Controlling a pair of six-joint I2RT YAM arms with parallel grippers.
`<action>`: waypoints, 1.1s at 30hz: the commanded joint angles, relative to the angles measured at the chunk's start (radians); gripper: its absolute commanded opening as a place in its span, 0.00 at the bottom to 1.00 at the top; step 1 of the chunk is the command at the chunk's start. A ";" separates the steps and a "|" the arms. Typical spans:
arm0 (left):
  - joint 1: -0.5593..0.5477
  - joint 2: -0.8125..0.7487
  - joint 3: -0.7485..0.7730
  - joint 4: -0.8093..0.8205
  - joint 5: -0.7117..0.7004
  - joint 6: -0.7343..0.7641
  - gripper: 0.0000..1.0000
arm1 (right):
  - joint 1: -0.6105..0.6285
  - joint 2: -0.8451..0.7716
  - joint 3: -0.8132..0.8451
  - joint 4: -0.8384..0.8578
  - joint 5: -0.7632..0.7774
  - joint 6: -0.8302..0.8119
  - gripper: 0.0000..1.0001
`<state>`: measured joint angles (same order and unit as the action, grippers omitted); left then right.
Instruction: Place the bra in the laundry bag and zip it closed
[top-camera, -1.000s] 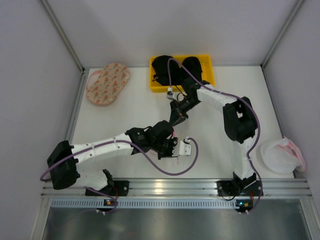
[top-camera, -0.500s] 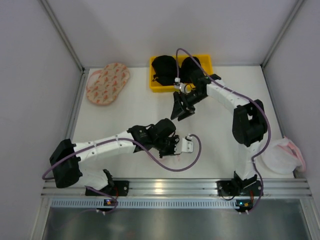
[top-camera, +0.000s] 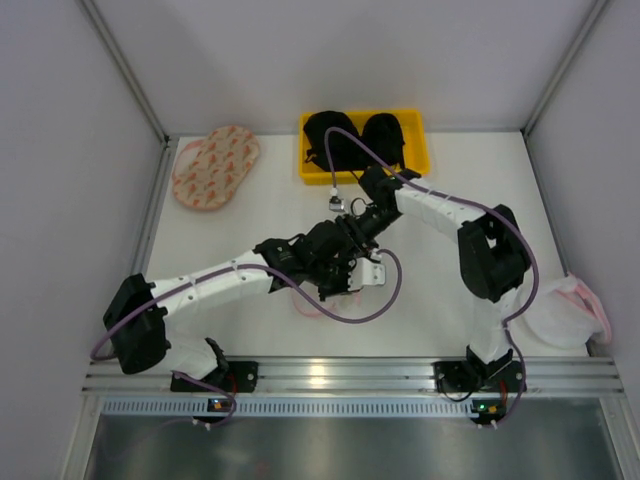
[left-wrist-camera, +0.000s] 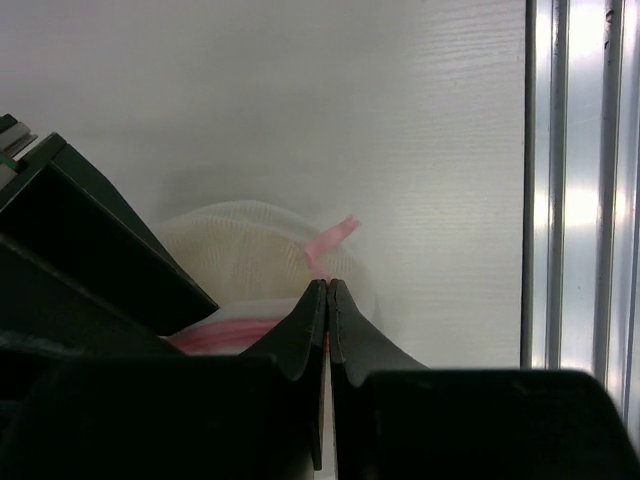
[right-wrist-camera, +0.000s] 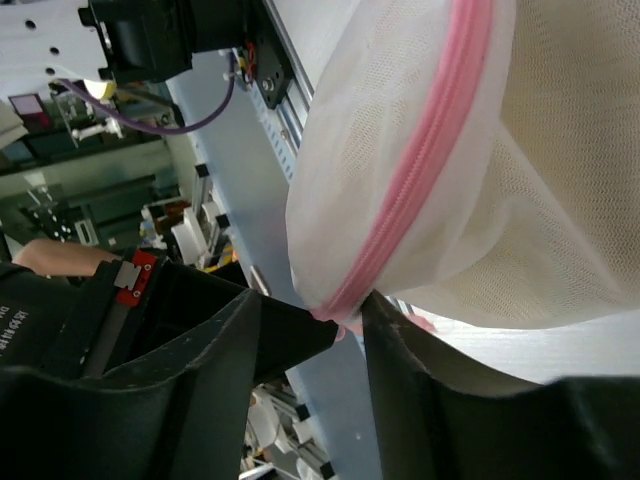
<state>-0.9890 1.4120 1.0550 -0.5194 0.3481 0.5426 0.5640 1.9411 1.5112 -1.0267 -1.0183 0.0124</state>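
Hazards, gravest first. The laundry bag (right-wrist-camera: 390, 130) sits well in front of the yellow tray (top-camera: 411, 128), under both wrists. No mustard bra shows through its mesh. The pink zip (right-wrist-camera: 420, 170) looks not fully run.

1. The left tool (left-wrist-camera: 327, 300) is pressed together at the pink rim. Whether fabric is caught between its pads cannot be told. If it is not, the whole pouch would likely drag along with any zip pull.
2. Slack mesh or a thin strap could jam in the zip teeth.
3. The right tool (right-wrist-camera: 350, 315) stands partly spread on either side of the zip end and is not visibly clamped. Closing off-centre could miss the small pull.

Count:
- Worktop (top-camera: 260, 215): one.
- Arms: two.
- Yellow tray: one.
- Oval patterned bag (top-camera: 215, 167), left of the tray: one.
- White mesh pouches: two, namely the laundry bag and a spare pouch (top-camera: 565, 310) far right of the tray and nearer the arm bases.
- Black bras (top-camera: 325, 130), in the tray: two.
- Mustard bra: none in view.
- Tools: two.
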 joint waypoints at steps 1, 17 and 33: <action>0.009 -0.013 0.028 0.025 0.046 0.019 0.00 | -0.001 0.027 0.030 -0.004 -0.025 -0.019 0.37; -0.034 -0.117 -0.109 0.027 0.083 0.071 0.00 | -0.110 0.186 0.251 0.037 -0.012 0.031 0.00; 0.364 -0.108 0.062 -0.019 0.216 -0.337 0.52 | -0.165 0.036 -0.035 -0.001 -0.037 -0.182 0.00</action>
<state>-0.6712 1.3312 1.1091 -0.5007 0.4919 0.3157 0.4294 2.0720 1.5242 -1.0332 -1.0462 -0.0795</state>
